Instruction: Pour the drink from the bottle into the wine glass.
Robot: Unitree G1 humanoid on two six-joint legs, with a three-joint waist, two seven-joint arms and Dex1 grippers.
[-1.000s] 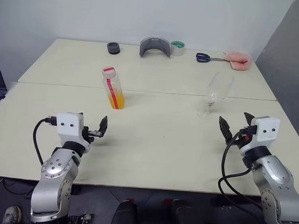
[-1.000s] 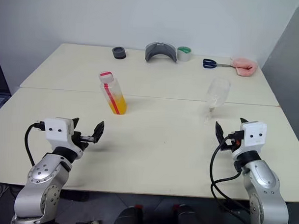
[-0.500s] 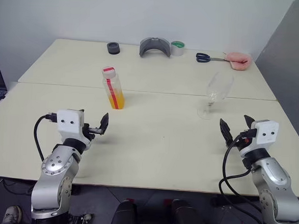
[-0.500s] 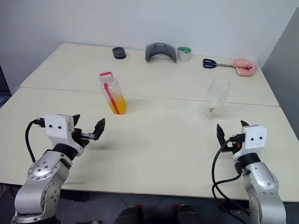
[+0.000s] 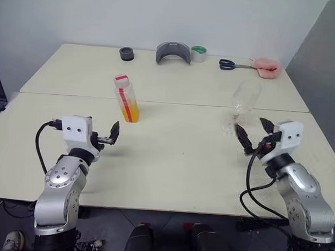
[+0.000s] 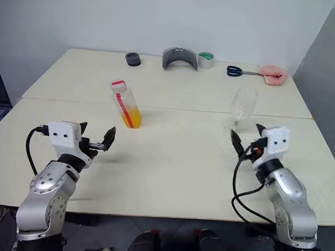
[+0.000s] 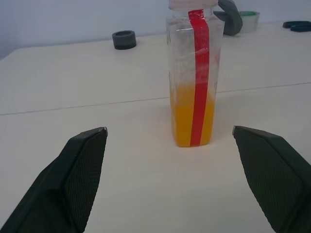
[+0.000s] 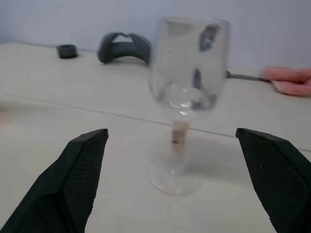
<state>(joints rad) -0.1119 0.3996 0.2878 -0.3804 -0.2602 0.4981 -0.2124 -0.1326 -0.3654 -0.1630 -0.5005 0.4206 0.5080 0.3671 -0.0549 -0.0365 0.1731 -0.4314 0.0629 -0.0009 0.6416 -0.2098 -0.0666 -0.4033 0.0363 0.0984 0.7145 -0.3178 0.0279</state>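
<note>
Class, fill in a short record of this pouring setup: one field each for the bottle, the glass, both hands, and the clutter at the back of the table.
bottle: bottle upright, capped, part full of orange drink
glass: wine glass upright, empty
left hand: left hand open, short of the bottle
right hand: right hand open, near the glass foot, not touching
back of table: black ring, grey curved piece, tape roll, scissors, pink object

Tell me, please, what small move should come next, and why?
Probably ease the left tool forward to the bottle: it is open and aimed at the bottle but short of it. The right tool is open, facing the empty glass.
</note>
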